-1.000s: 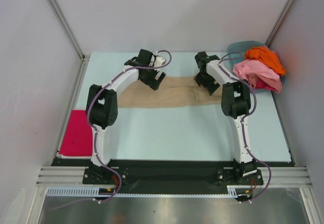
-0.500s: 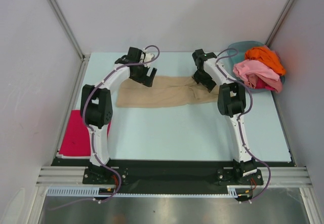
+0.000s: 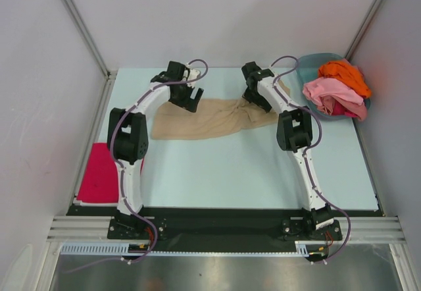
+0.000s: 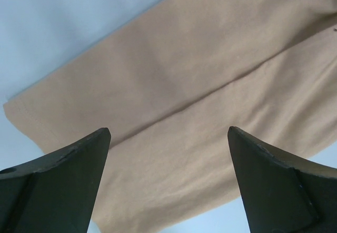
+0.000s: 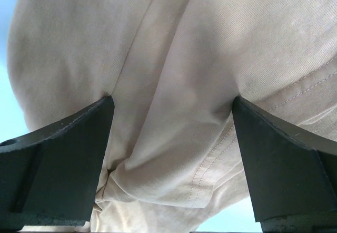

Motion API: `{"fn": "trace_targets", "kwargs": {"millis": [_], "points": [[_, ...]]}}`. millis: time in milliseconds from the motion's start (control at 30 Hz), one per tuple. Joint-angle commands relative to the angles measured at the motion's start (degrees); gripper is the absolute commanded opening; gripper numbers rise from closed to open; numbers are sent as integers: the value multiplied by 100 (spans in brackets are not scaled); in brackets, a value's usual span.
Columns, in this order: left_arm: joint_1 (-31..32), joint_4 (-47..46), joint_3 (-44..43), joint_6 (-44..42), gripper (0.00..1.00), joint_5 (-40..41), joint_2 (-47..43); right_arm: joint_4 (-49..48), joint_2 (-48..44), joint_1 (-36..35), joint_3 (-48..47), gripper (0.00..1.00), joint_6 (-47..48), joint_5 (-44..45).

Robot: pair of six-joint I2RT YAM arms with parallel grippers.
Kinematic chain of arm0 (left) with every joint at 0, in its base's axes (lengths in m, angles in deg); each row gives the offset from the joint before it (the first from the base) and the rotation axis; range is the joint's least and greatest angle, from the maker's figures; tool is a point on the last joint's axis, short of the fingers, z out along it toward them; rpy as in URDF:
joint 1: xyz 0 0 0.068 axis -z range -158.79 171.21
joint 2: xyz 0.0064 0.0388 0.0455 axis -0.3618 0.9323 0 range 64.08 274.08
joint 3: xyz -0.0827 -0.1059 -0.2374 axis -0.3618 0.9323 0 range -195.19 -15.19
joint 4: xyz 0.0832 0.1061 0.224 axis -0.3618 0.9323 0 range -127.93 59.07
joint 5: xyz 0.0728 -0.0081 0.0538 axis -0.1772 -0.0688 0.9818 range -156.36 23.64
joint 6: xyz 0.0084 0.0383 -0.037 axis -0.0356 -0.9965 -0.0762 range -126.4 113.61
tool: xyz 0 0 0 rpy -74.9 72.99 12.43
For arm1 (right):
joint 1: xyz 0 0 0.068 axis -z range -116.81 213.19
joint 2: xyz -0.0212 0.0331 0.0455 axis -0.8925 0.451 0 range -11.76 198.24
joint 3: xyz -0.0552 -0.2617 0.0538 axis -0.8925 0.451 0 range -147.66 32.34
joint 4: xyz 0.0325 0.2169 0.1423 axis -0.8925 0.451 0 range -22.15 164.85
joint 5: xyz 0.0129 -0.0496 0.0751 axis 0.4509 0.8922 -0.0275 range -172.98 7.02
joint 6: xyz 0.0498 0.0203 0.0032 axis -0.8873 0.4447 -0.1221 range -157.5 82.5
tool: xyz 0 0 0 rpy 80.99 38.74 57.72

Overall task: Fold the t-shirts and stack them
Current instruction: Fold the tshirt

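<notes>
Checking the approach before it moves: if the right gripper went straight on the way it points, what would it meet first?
The tan t-shirt, bunched between its open fingers; how near is unclear.

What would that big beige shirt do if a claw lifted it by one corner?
Probably floppy: the beige shirt shows folds and bunched wrinkles, so it would likely sag and drape from the pinch. Its thin knit suggests it is light. Pushed, it would probably crumple, not slide.
</notes>
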Motion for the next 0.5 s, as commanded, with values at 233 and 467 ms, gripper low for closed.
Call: {"fn": "trace_targets", "kwargs": {"millis": [233,467], "points": [[78,-12,-857,-110,100,19,933,-1382,522,-91,59,100,-8,-416],[69,330,-1130,117,100,-542,1311,-1900,285,41,322,100,282,-424]]}}
